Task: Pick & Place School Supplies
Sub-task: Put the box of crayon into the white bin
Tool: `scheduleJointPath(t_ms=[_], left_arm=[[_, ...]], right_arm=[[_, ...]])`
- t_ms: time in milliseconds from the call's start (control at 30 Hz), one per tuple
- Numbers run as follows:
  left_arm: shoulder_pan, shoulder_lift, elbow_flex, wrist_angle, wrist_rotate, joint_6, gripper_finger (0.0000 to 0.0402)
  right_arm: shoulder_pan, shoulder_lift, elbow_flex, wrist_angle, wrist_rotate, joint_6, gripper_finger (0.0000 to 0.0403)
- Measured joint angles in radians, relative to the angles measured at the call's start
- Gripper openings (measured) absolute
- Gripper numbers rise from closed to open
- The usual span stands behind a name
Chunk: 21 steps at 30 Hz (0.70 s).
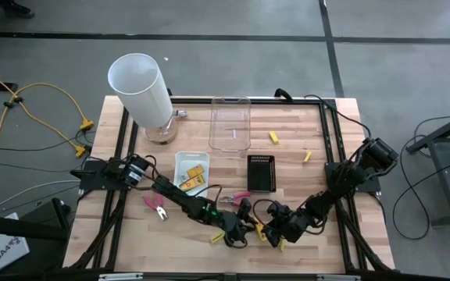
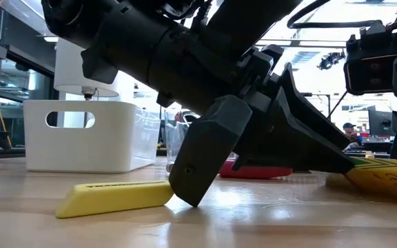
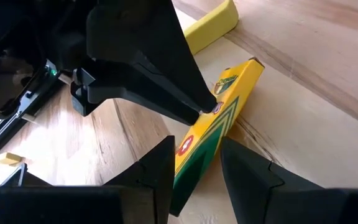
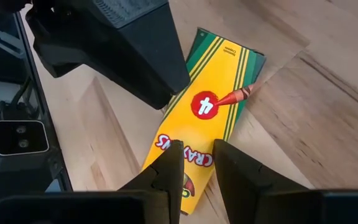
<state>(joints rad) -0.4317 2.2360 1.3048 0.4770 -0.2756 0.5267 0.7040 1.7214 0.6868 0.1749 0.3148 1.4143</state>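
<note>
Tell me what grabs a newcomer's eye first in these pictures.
Both arms crowd the table's near edge, where the left pincer and right pincer each straddle the same yellow crayon pack, jaws on either side of it. Next comes the tall white cylinder at the far left corner.

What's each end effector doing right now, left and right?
Left end effector: part open around the edge of the crayon pack.
Right end effector: part open at the same crayon pack's other end, low over the table.
</note>
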Motion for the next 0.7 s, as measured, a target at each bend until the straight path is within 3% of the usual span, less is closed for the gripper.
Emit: scheduleJointPath(t_ms=[700], left_arm=[[0.024,-0.001,0.000,-0.077,0.009,0.047,0.0121]], right_arm=[[0.000,0.002,-0.001,0.004,-0.002,-0.004,0.0082]])
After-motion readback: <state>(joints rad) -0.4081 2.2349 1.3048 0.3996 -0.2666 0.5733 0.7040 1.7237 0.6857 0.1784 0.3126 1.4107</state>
